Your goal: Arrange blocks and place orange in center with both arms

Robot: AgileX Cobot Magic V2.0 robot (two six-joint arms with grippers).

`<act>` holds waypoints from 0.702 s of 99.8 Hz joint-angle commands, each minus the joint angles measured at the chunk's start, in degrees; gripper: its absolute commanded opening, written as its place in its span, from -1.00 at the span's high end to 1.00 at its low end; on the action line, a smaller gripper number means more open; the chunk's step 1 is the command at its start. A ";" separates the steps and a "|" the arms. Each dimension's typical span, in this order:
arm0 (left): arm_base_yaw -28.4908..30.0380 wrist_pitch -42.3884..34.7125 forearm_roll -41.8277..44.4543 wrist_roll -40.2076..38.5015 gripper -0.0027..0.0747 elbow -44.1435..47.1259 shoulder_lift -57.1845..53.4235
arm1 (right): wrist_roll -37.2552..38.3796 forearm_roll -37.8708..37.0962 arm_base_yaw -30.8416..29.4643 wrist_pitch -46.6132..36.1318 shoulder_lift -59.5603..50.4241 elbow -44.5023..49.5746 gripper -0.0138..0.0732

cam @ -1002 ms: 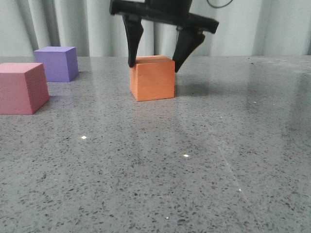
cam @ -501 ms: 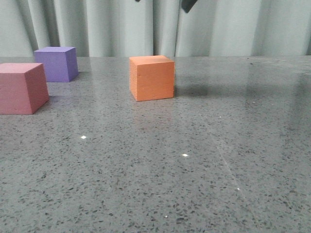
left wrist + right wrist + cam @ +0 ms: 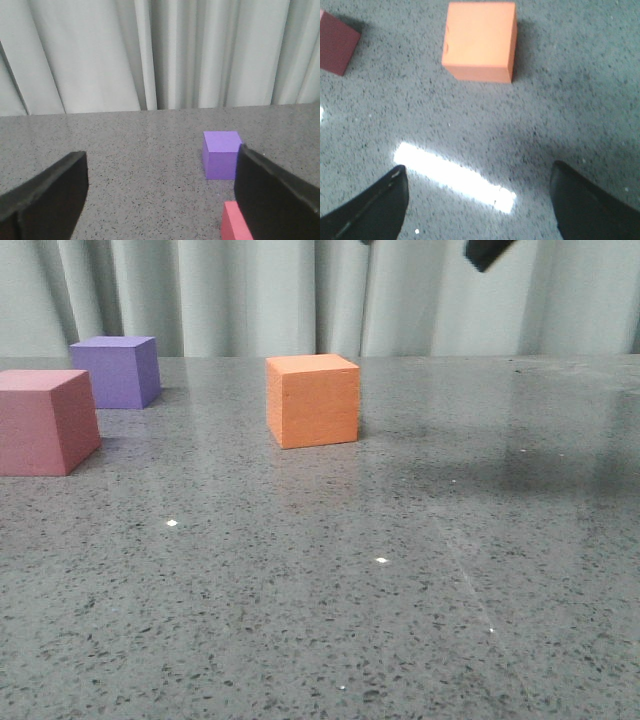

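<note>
The orange cube (image 3: pixel 313 400) stands alone on the grey speckled table (image 3: pixel 400 570), near the middle. The purple cube (image 3: pixel 118 370) stands at the far left and the pink-red cube (image 3: pixel 45 421) stands nearer, at the left edge. My right gripper (image 3: pixel 477 200) is open and empty, high above the table; the orange cube (image 3: pixel 480 41) and the pink-red cube (image 3: pixel 336 43) lie below it. Only a dark tip of that gripper (image 3: pixel 488 252) shows in the front view. My left gripper (image 3: pixel 161 192) is open and empty, with the purple cube (image 3: pixel 221 154) and a corner of the pink-red cube (image 3: pixel 236 227) beside one finger.
A pale pleated curtain (image 3: pixel 200 295) hangs behind the table's far edge. A bright strip of reflected light (image 3: pixel 455 176) lies on the tabletop under the right gripper.
My right gripper has let go of the orange cube, risen out of the top of the front view and moved to the right. The cubes have not moved.
</note>
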 commanded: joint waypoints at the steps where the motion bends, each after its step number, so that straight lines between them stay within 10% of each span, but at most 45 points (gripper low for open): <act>1: -0.17 -5.18 -1.91 -0.07 -0.53 -2.06 0.53 | -0.81 -0.36 -0.06 -6.79 -6.85 3.96 -0.65; 70: -0.17 3.64 -3.86 1.43 -0.54 -12.45 9.42 | -0.81 -0.31 -0.06 -13.66 -26.87 22.10 -0.65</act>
